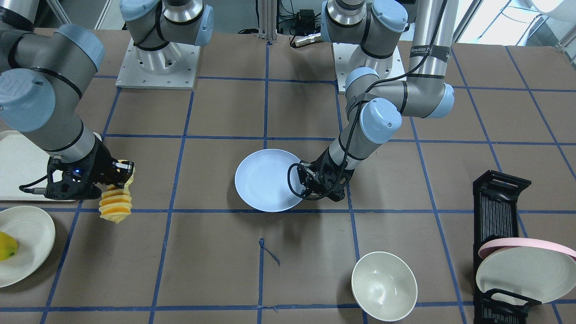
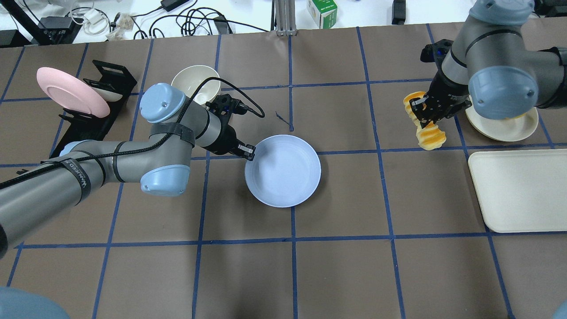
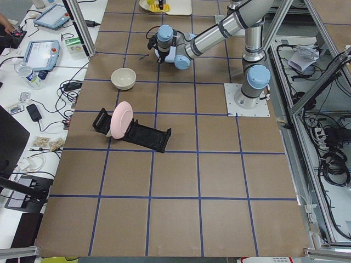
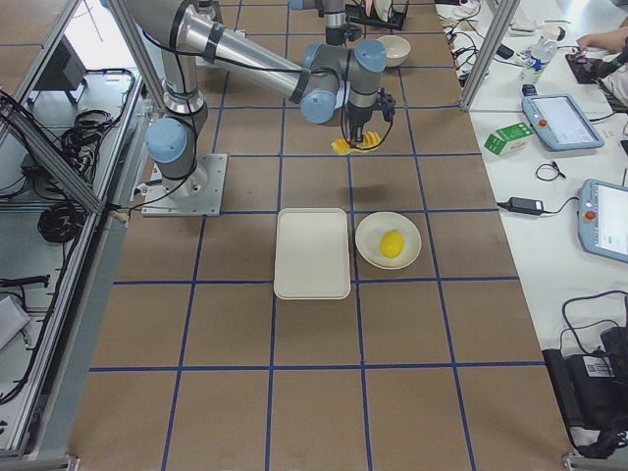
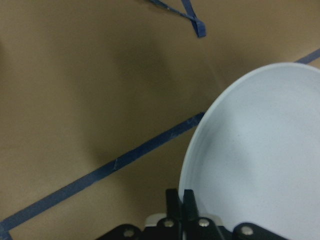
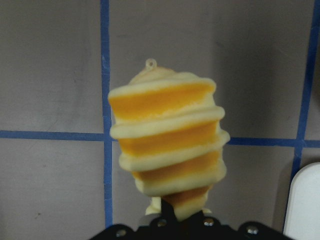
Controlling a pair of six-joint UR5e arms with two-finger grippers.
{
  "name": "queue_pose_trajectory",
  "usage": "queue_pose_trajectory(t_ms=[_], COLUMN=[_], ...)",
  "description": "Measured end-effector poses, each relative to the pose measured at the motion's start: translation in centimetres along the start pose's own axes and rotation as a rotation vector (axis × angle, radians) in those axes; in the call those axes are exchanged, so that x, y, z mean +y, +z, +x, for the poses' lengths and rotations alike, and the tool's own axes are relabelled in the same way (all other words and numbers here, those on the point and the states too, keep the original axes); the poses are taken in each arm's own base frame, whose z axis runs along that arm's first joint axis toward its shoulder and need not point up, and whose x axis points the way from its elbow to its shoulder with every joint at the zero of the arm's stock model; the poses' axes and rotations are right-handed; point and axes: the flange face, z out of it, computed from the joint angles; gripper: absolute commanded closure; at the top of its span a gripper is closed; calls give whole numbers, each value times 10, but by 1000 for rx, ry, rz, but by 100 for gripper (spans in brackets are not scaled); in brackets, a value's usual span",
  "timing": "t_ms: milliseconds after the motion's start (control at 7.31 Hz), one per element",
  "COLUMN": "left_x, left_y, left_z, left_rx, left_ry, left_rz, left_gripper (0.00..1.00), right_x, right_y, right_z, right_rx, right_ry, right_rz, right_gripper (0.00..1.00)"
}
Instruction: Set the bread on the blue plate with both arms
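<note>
The blue plate (image 2: 285,175) is held above the table's middle and also shows in the front view (image 1: 263,180). My left gripper (image 2: 250,153) is shut on its rim on the robot's left side. The left wrist view shows the closed fingers (image 5: 181,200) pinching the plate's edge (image 5: 260,160). My right gripper (image 2: 427,110) is shut on one end of the bread (image 2: 429,133), a ridged yellow and orange loaf. The bread hangs above the table, well off to the plate's right. It also shows in the front view (image 1: 116,204) and the right wrist view (image 6: 167,145).
A white bowl (image 2: 196,82) stands beyond the left arm. A black rack (image 2: 106,119) holds a pink-rimmed plate (image 2: 71,91). A cream plate (image 1: 27,245) with a yellow-green fruit (image 1: 6,245) and a cream tray (image 2: 518,190) lie by the right arm.
</note>
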Motion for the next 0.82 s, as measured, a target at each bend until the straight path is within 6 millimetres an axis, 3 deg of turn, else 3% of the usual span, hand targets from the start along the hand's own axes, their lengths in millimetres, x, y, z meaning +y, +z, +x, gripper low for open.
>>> queue_pose_trajectory(t_ms=[137, 411, 547, 821], left_x=[-3, -12, -20, -39], left_y=[6, 7, 1, -30], left_z=[-2, -1, -2, -1], left_rx=[10, 38, 34, -1], left_ry=[12, 30, 50, 82], left_rz=[19, 62, 87, 132], left_gripper=[92, 0, 0, 0], right_x=[3, 1, 0, 1], right_y=[4, 5, 7, 12], right_z=[-13, -67, -90, -114], right_rx=[-9, -19, -22, -41], right_ry=[1, 14, 23, 48], right_rz=[-6, 45, 69, 75], right_gripper=[100, 100, 100, 100])
